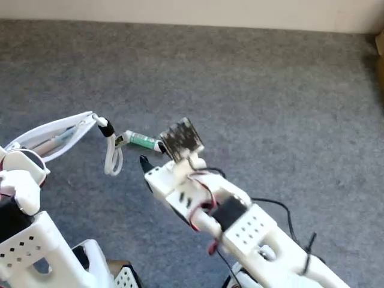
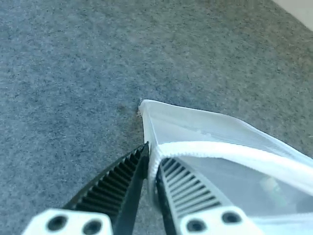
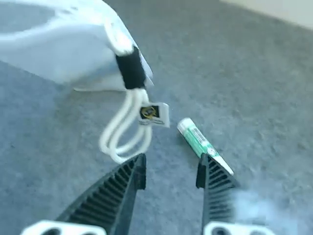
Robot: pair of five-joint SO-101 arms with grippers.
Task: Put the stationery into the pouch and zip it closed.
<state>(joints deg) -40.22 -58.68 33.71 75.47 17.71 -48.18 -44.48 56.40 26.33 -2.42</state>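
A white mesh pouch (image 1: 57,135) lies at the left of the grey carpet with its mouth gaping. My left gripper (image 2: 151,164) is shut on the pouch's rim (image 2: 205,149) at one end. A white cord loop (image 1: 112,157) with a black sleeve hangs from the pouch's other end. Beside the cord lies a green and white stick of stationery (image 1: 142,141). My right gripper (image 3: 171,164) is open well above the carpet, with the green stick (image 3: 200,144) below one finger and the cord loop (image 3: 124,129) just ahead of the other. Some pale items show faintly through the mesh (image 2: 274,188).
Grey carpet (image 1: 270,90) spreads free to the far side and the right. A pale wall base runs along the far edge (image 1: 192,12). A wooden piece (image 1: 380,60) juts in at the right edge. A small tag (image 3: 154,113) hangs on the cord.
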